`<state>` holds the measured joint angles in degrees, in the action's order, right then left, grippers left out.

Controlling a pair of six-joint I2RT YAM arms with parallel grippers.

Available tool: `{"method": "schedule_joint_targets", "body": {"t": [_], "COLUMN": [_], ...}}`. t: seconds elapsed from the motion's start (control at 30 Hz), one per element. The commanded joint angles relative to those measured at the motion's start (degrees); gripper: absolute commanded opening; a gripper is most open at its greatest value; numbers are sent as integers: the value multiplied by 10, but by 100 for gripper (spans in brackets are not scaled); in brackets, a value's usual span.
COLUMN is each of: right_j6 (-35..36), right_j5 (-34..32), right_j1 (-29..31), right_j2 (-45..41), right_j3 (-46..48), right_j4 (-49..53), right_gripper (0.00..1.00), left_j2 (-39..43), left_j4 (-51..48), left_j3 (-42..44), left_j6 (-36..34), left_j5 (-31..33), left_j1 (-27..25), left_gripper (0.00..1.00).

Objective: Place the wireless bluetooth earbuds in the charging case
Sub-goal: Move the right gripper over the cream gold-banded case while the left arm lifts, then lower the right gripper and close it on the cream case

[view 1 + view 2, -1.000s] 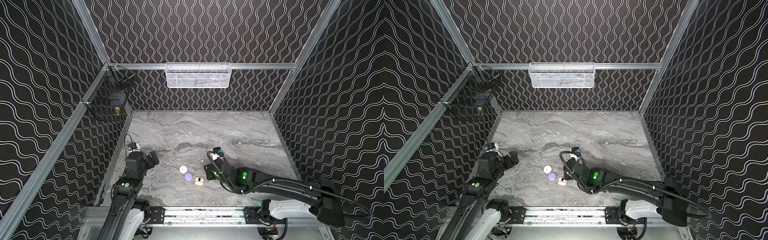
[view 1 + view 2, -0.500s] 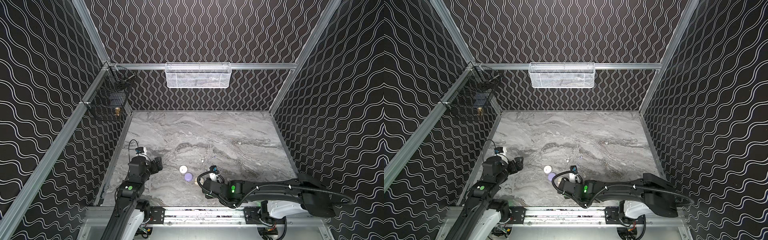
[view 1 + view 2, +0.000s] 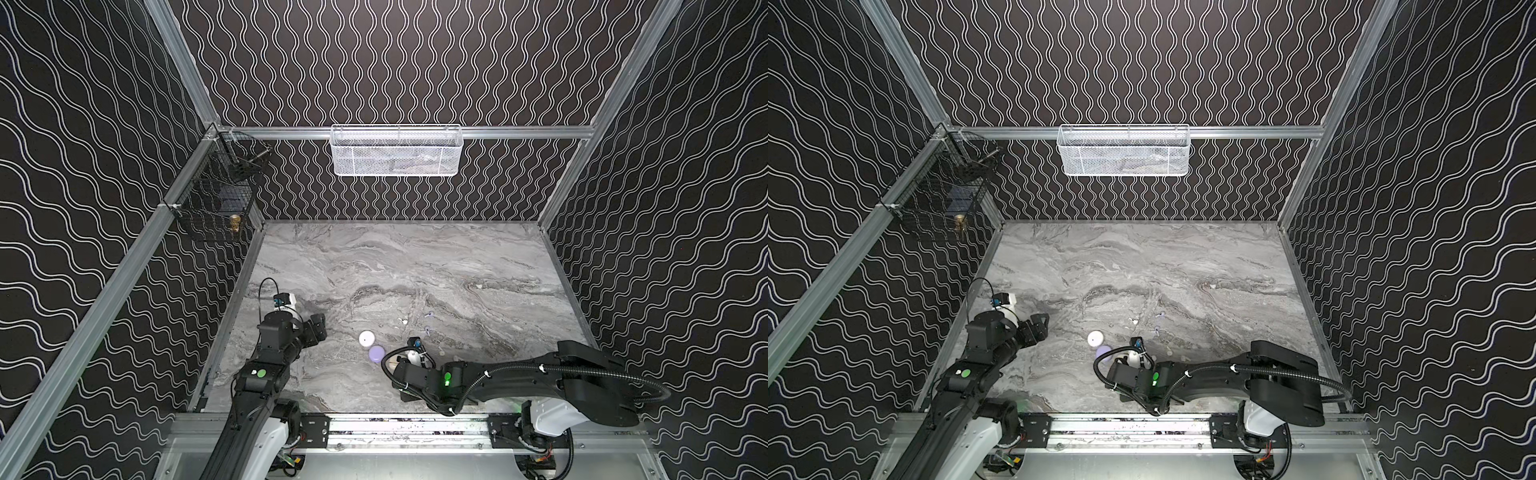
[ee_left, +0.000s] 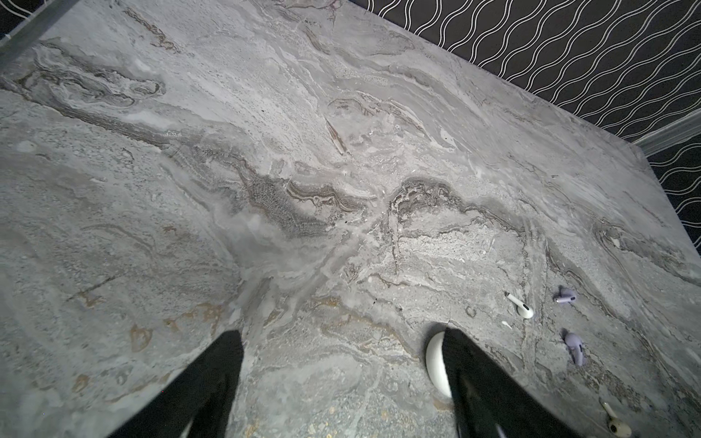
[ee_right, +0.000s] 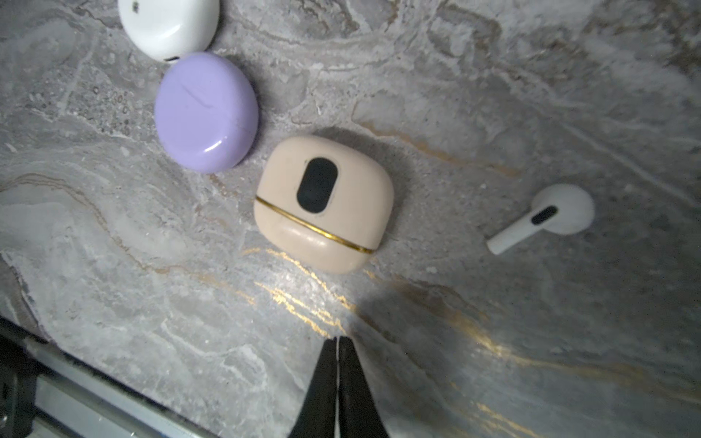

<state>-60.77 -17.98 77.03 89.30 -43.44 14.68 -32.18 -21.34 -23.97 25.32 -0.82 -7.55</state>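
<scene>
Three shut charging cases lie in a row near the front of the table: a white case [image 3: 366, 338] [image 5: 168, 26], a lavender case [image 3: 376, 353] [image 5: 206, 112] and a cream case [image 5: 322, 204] with a gold band. Tiny earbuds lie scattered behind them: a white earbud [image 3: 402, 321] [image 4: 521, 306], two lavender earbuds [image 4: 565, 295] [image 4: 574, 347] and a cream earbud [image 4: 616, 423]. Another white earbud [image 5: 546, 216] lies beside the cream case. My right gripper [image 5: 337, 339] is shut and empty, hovering just short of the cream case. My left gripper [image 3: 316, 328] [image 4: 343, 333] is open over bare table, left of the white case.
A white mesh basket [image 3: 397, 151] hangs on the back wall. A black wire basket [image 3: 216, 203] hangs on the left wall. The metal front rail [image 3: 395, 428] runs close behind my right gripper. My right arm [image 3: 519, 378] lies low across the front right of the table.
My right arm swung from behind the cases toward the front, so its wrist now covers the cream case in both top views, and its jaws closed. My left gripper shifted right toward the cases.
</scene>
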Motion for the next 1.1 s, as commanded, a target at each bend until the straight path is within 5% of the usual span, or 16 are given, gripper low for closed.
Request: {"method": "schedule_joint_targets", "body": {"t": [0.0,1.07], "right_j6": [3,72], "right_j5": [-1,31], "right_j1": [-11,-155], "right_j2": [9,155], "right_j3": [-2,-92], "right_j4": [-24,-47], "right_gripper": [8,21], "left_j2": [0,4], "left_j4": [12,12], "left_j3": [1,2], "left_j6": [-4,-3], "left_j5": [-3,-2], "left_j1": [0,0], "left_gripper": [86,87]}}
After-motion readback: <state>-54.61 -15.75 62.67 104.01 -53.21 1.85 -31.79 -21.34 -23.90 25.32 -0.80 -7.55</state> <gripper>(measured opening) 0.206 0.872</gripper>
